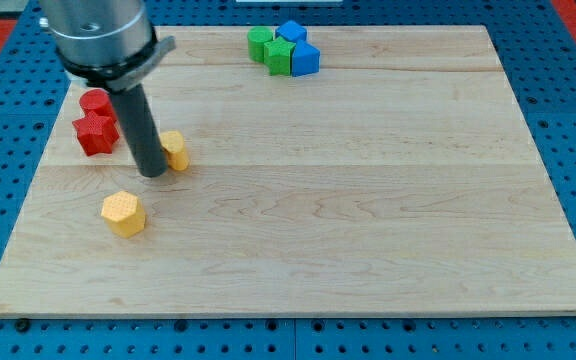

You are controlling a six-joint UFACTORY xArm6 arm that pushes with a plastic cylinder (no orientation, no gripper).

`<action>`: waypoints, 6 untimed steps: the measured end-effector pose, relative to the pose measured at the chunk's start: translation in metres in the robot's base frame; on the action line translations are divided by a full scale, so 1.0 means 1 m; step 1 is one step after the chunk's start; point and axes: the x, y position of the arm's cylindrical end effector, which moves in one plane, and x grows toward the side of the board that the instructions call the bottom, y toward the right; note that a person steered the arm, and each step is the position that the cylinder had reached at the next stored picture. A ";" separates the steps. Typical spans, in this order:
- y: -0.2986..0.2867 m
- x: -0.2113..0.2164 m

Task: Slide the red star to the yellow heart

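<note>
The red star (95, 133) lies near the board's left edge, just below a red cylinder (95, 101) that touches it. The yellow heart (175, 149) lies a short way to the star's right, partly hidden by my rod. My tip (154, 172) rests on the board between the two, touching or nearly touching the heart's left side and a little right of the star.
A yellow hexagon block (124, 213) lies below my tip. Two green blocks (261, 41) (279, 56) and two blue blocks (291, 32) (306, 59) cluster at the top centre. The wooden board (368, 200) lies on a blue pegboard.
</note>
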 end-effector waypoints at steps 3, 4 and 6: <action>-0.114 -0.041; -0.127 -0.059; -0.024 -0.050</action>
